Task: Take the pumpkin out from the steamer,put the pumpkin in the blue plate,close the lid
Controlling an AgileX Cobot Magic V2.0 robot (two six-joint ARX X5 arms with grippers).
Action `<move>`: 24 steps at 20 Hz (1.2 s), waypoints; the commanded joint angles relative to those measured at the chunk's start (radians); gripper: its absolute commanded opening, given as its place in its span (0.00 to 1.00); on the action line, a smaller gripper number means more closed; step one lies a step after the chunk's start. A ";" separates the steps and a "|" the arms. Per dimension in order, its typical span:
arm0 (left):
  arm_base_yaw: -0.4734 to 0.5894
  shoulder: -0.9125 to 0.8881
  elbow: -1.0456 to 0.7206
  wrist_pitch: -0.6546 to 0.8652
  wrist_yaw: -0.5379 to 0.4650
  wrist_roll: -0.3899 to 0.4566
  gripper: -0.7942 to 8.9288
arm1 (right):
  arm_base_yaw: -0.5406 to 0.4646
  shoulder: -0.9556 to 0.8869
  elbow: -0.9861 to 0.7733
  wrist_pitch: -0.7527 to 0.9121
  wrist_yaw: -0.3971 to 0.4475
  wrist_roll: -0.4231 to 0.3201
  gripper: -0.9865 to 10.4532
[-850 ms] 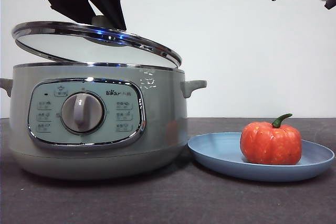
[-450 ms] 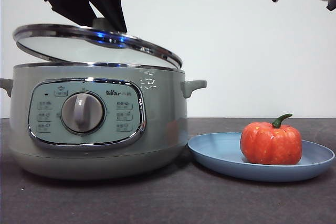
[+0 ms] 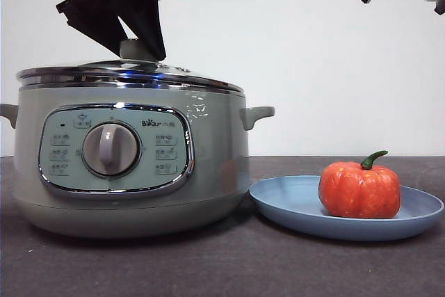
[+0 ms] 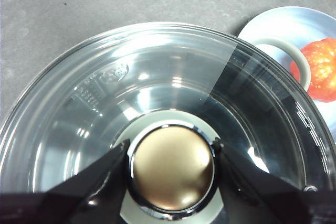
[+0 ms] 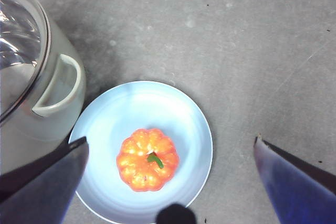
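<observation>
Lid down, pumpkin plated: the left gripper (image 4: 170, 169) has its 2 jaws pinched on the knob (image 3: 134, 49) of the lid (image 3: 128, 76), 1 jaw each side, gripping it from above so the glass hangs level. In the front view the lid's chrome rim sits flush on the steamer (image 3: 128, 165) all the way round, w/ no gap visible, so the closing step looks as good as done; what's left, by my read, is only to let go and lift clear.

The pumpkin (image 3: 359, 190) rests upright, green stem up, on the blue plate (image 3: 292, 206), a bit off-centre toward the side away from the steamer. The plate lies on the dark table (image 3: 222, 262) just beside the steamer's base, under its side handle (image 3: 256, 114), prob. placed close to keep the transfer short.

The right gripper (image 5: 170, 153) hangs high over the plate, jaws spread wide & holding nothing, parked out of the left arm's way. Its wrist view looks straight down on the pumpkin.

Main risk from here: a crooked release could nudge the lid off its seat.
</observation>
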 commanded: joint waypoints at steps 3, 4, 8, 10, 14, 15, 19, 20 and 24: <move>-0.006 0.013 0.005 -0.001 0.003 0.006 0.53 | 0.000 -0.002 -0.006 0.005 0.002 0.010 0.61; -0.006 0.013 0.005 0.000 0.003 0.005 0.53 | 0.000 -0.002 -0.006 0.005 0.002 0.010 0.61; -0.006 -0.030 0.010 -0.004 0.000 -0.002 0.53 | 0.001 -0.004 -0.006 0.006 -0.005 0.009 0.61; -0.006 -0.092 0.011 -0.011 0.000 -0.024 0.53 | 0.001 -0.014 -0.006 0.007 -0.005 0.008 0.61; -0.006 -0.245 0.011 -0.070 -0.001 -0.050 0.52 | 0.002 -0.074 -0.006 0.037 -0.006 -0.005 0.49; -0.006 -0.283 0.011 -0.084 -0.002 -0.048 0.43 | 0.002 -0.096 -0.006 0.046 -0.006 -0.008 0.39; -0.006 -0.405 -0.008 -0.082 -0.046 -0.022 0.07 | 0.002 -0.209 -0.039 0.143 -0.009 -0.029 0.07; -0.006 -0.433 -0.033 -0.066 -0.062 -0.022 0.07 | 0.002 -0.252 -0.074 0.196 -0.030 -0.029 0.07; -0.006 -0.614 -0.269 0.111 -0.082 -0.023 0.07 | 0.003 -0.442 -0.280 0.399 -0.058 -0.037 0.07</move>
